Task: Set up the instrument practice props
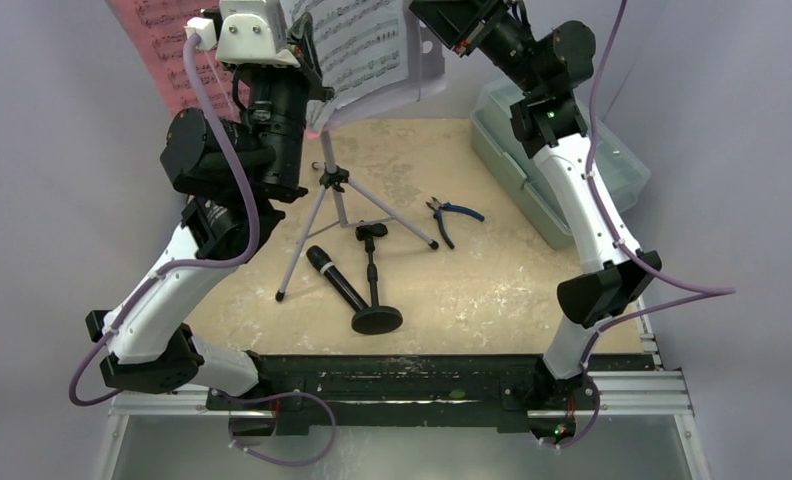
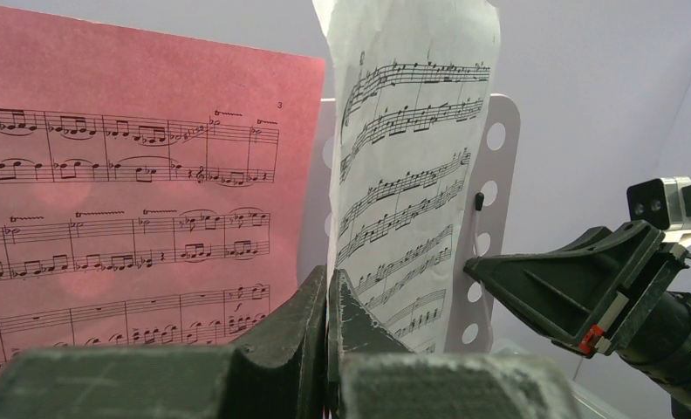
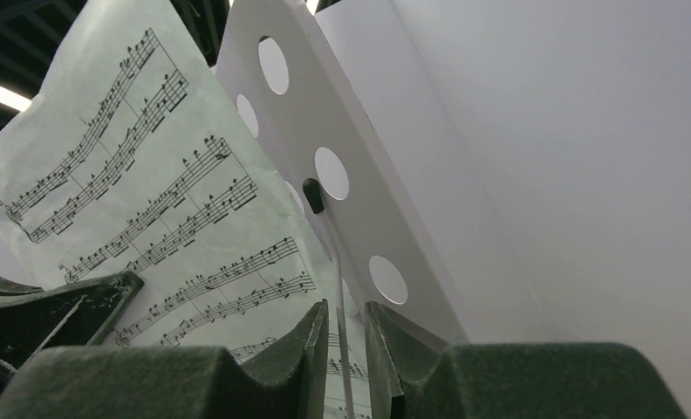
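The lavender tripod music stand (image 1: 332,190) is upright at the back of the beige table (image 1: 492,290), and its hole-punched tray (image 3: 359,113) rises between my two wrists. Both arms are raised to it.

The pink music sheet (image 2: 133,201) stands upright on the left of the tray. I cannot tell what bears its lower edge.

The white music sheet (image 2: 412,175) is the one in hand. Its long axis runs up and down and it curls forward off the tray face. My left gripper (image 2: 327,284) comes at it from below, fingers all but closed, with the sheet's lower left edge pinched between them.

My right gripper (image 3: 346,314) is at the tray's right side. Its fingers are a narrow gap apart and clamp nothing that I can see. The black-tipped wire page holder (image 3: 311,196) runs down into that gap, with the sheet's right edge just to its left.

So the sheet lies above both pairs of fingers, and the left arm is the one that has it. I judge the next move depends on pressing that edge flat to the tray, behind the wire.

The black microphone (image 1: 334,278) and the short black round-based mic stand (image 1: 372,275) lie side by side on the table near my bases, not yet set up.
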Action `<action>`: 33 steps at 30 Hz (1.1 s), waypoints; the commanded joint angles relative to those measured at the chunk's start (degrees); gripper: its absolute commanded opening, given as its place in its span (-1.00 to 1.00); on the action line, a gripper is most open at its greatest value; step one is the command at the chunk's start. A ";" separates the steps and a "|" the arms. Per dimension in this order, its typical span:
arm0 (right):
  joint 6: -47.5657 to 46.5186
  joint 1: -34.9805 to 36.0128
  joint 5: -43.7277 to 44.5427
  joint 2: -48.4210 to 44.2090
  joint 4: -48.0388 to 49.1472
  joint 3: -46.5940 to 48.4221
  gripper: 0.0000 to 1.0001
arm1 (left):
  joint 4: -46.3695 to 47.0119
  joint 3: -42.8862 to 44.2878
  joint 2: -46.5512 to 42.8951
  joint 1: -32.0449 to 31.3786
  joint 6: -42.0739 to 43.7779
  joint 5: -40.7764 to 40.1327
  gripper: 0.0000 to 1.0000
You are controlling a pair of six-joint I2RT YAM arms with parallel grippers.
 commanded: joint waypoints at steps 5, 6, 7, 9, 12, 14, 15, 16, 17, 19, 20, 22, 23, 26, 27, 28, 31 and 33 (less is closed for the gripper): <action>1.11 -0.04 -2.09 0.95 3.46 3.41 -0.71 | 2.65 0.51 0.93 0.09 1.17 -1.35 -1.00; 1.25 -0.07 -2.31 0.98 3.98 3.24 -0.79 | 2.82 0.58 1.11 0.11 1.49 -1.56 -1.00; 1.24 -0.07 -2.33 0.84 4.19 2.98 -0.85 | 2.97 0.60 1.36 0.11 1.91 -1.77 -1.00; 0.93 -0.11 -1.98 0.00 4.59 1.95 -1.00 | 3.71 0.67 1.82 0.10 2.93 -2.31 -1.00; 0.35 -0.10 -1.70 -1.27 6.22 -0.22 -1.00 | 4.89 0.80 2.54 0.11 4.14 -2.36 -1.00; 0.32 -0.09 -1.93 -1.97 7.97 -1.59 -1.00 | 5.00 1.52 3.47 0.11 4.51 -2.31 -1.00; 0.36 -0.12 -2.01 -2.25 8.80 -2.27 -1.00 | 5.02 1.98 4.04 0.11 4.76 -2.38 -1.00; 0.40 -0.11 -2.10 -2.60 9.66 -2.94 -1.00 | 5.18 2.47 4.60 0.11 5.12 -2.52 -1.00; 0.41 -0.07 -2.07 -2.96 10.37 -3.71 -1.00 | 5.49 2.93 5.11 0.09 5.37 -2.68 -1.00; 0.24 -0.06 -1.96 -3.85 12.17 -5.38 -1.00 | 6.59 3.52 6.06 0.11 6.18 -3.06 -1.00; 0.17 -0.04 -1.83 -4.54 13.59 -6.70 -1.00 | 7.01 3.74 6.50 0.11 6.50 -3.36 -1.00; -0.09 -0.09 -0.69 -6.08 15.71 -9.32 -1.00 | 7.43 4.22 7.24 0.11 7.12 -3.95 -1.00; -0.20 -0.06 -0.10 -6.73 16.77 -10.50 -1.00 | 7.59 4.12 7.33 0.18 7.25 -4.17 -1.00; -0.37 -0.11 0.77 -8.18 19.17 -13.08 -1.00 | 8.56 2.85 7.09 0.20 7.55 -4.73 -1.00; -0.38 -0.05 1.08 -8.56 19.86 -13.84 -1.00 | 8.72 2.54 7.07 0.20 7.53 -4.93 -1.00; -0.34 -0.10 0.95 -8.74 20.60 -14.32 -1.00 | 8.77 2.43 7.14 0.24 7.42 -4.88 -1.00; 0.00 -0.05 -0.62 -7.85 20.98 -13.25 -1.00 | 8.52 2.27 7.48 0.28 6.76 -3.13 -1.00; 0.09 -0.09 -1.52 -7.59 21.40 -13.06 -1.00 | 8.71 1.97 7.57 0.50 5.94 -1.05 -1.00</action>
